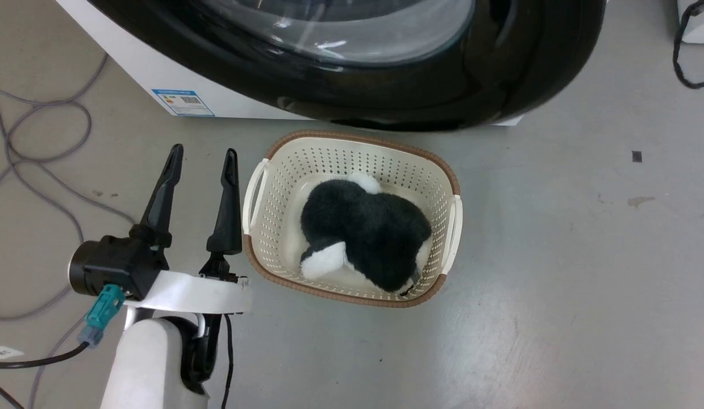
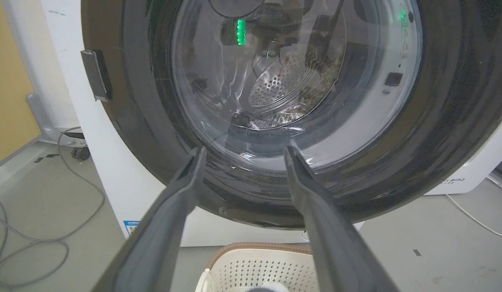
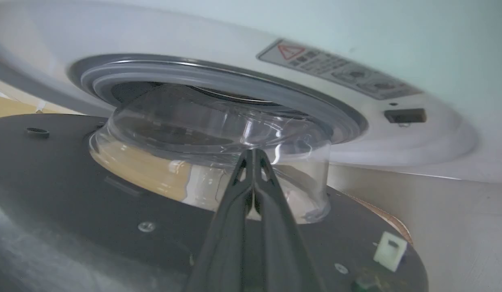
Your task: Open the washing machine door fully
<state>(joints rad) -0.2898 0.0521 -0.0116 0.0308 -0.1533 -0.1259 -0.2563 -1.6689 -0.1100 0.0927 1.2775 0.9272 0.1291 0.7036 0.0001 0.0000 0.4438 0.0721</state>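
Note:
The washing machine door [image 1: 420,74], a glossy black ring around a clear glass bowl, spans the top of the head view, swung partly out from the white washing machine [image 1: 158,74]. My left gripper [image 1: 203,154] stands open at the lower left, fingers pointing toward the machine, holding nothing. The left wrist view looks through the door [image 2: 437,134] glass at the steel drum, with the left gripper [image 2: 242,152] open before it. In the right wrist view my right gripper [image 3: 253,152] is shut, tips close to the glass bowl on the door's dark inner face [image 3: 64,178], with the machine's gasket [image 3: 218,81] beyond.
A cream perforated basket [image 1: 442,170] holding a black and white plush toy [image 1: 366,233] sits on the grey floor just below the door. Grey cables [image 1: 39,142] loop at the left. A black cable [image 1: 690,51] hangs at the top right. A white appliance [image 2: 473,178] stands right of the washer.

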